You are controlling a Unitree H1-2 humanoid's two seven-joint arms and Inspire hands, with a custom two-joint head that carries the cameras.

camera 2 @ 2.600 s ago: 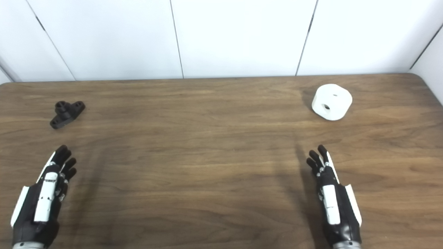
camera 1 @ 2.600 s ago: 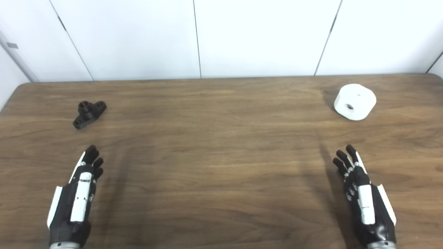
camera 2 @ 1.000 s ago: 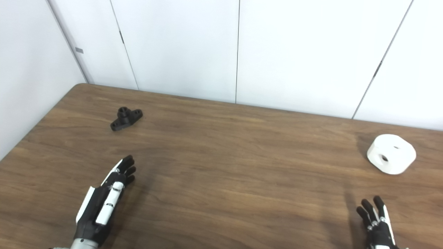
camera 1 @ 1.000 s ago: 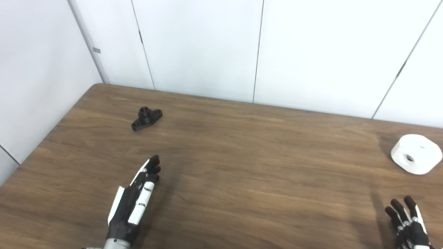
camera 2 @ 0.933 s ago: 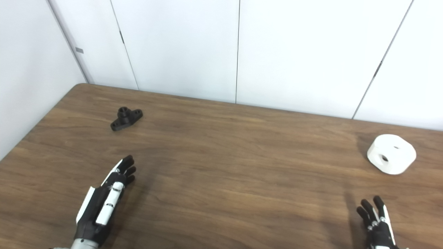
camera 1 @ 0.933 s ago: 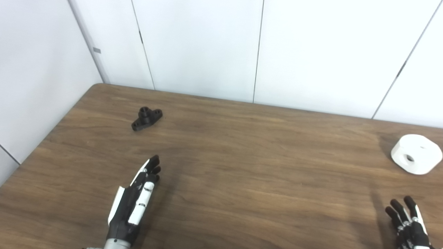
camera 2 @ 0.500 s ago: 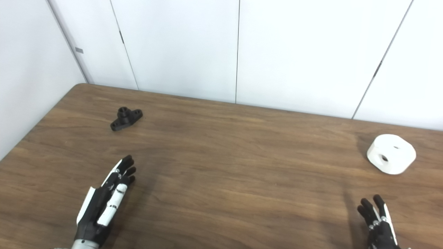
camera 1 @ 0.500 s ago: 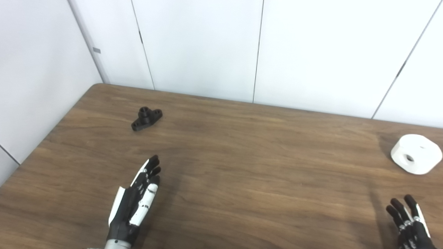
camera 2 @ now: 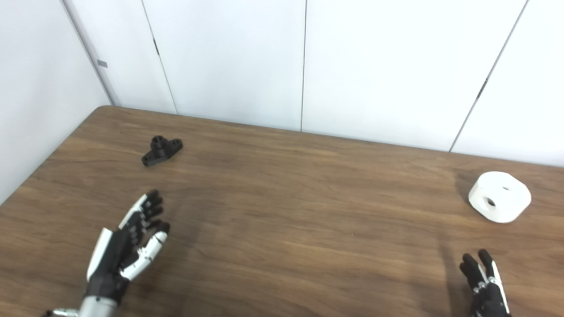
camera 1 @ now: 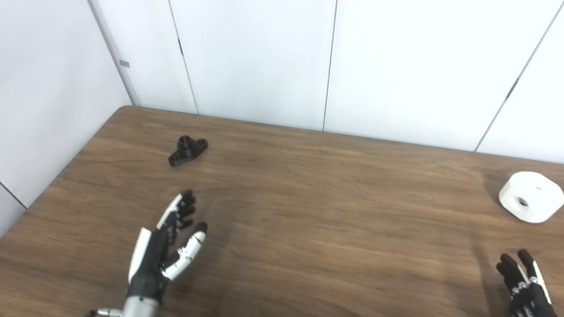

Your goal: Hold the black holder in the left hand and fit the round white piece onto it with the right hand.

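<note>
Two hands low over the brown wooden table (camera 1: pixel 308 229), both empty. Left hand (camera 1: pixel 165 246) has its thumb swung out and fingers spread apart; the small black flanged holder (camera 1: pixel 187 150) lies on the wood well apart at its 12 o'clock. Right hand (camera 2: pixel 487 284), half cut off at the bottom edge, shows fingers apart; the round white piece with a side hole (camera 2: pixel 499 196) sits at its 12 o'clock.

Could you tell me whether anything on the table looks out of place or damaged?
Nothing stands out. The black holder and round white piece lie intact on the table, with both hands apart from them.
</note>
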